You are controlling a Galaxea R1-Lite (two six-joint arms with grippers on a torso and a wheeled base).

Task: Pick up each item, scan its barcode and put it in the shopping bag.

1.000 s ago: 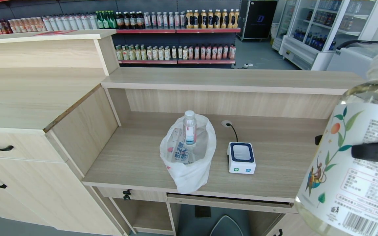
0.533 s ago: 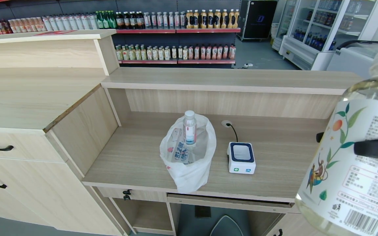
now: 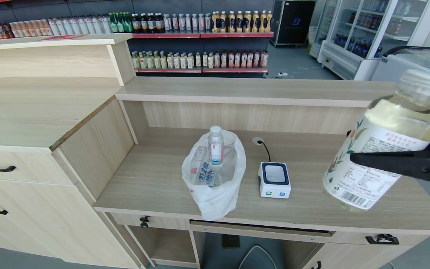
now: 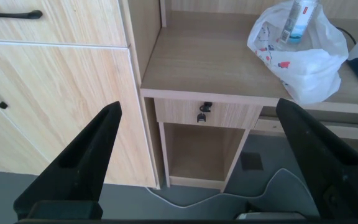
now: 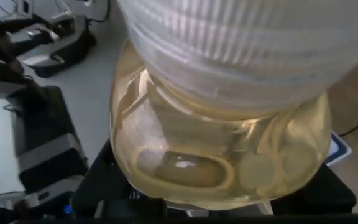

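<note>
**One bottle clamped, scanner off to its left**

Closed hard across the label at the right jaws: a big bottle of pale drink, in the air over the right end of the bench. Tilted, cap up and to the right, base down and to the left, barcode by the base on the near side. Well apart from the scanner, flat on the bench, window up, just beside the bag. Likely needs a carry leftward and a turn of the barcode down to that window. Spread wide and empty at the left jaws, low before the bench's left end.
</note>
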